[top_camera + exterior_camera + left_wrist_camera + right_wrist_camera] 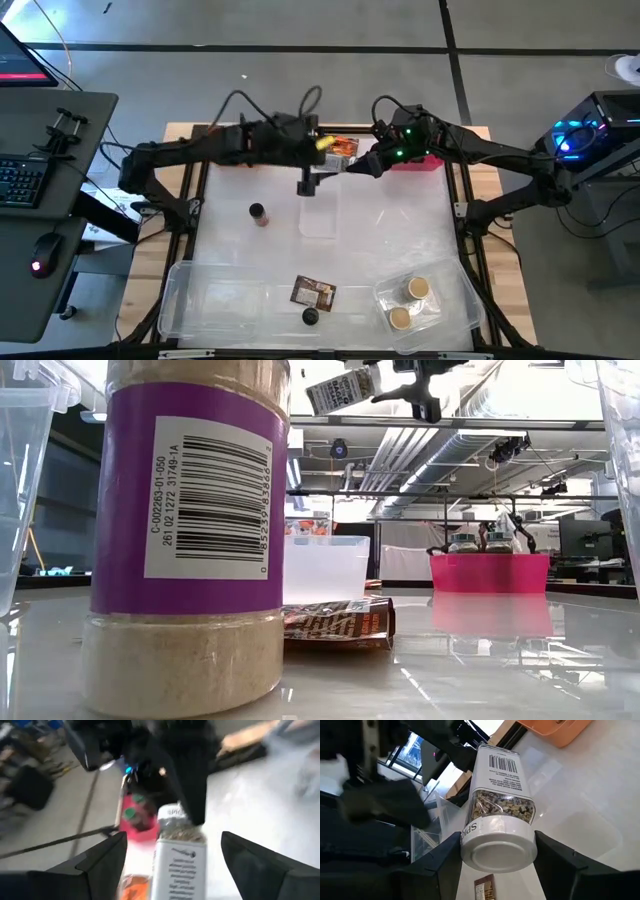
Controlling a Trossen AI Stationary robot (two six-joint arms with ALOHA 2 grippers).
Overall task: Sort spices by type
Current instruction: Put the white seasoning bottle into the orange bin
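High view: both arms meet over the table's far edge. The right gripper (pixel 362 163) holds a white-lidded jar (pixel 350 160) aloft; the left gripper (pixel 312 160) sits just beside it, near the orange bin (pixel 338 147) and pink bin (pixel 418 163).

Low view: the held jar (pixel 340 390) hangs tilted, high above a brown packet (pixel 338 625) lying flat on the table.

Left wrist view: the left gripper's fingers (pixel 102 857) stand wide apart, the jar (pixel 177 857) between them, touching neither.

Right wrist view: the right gripper (pixel 496 851) is clamped on the jar's white lid (pixel 499 845).
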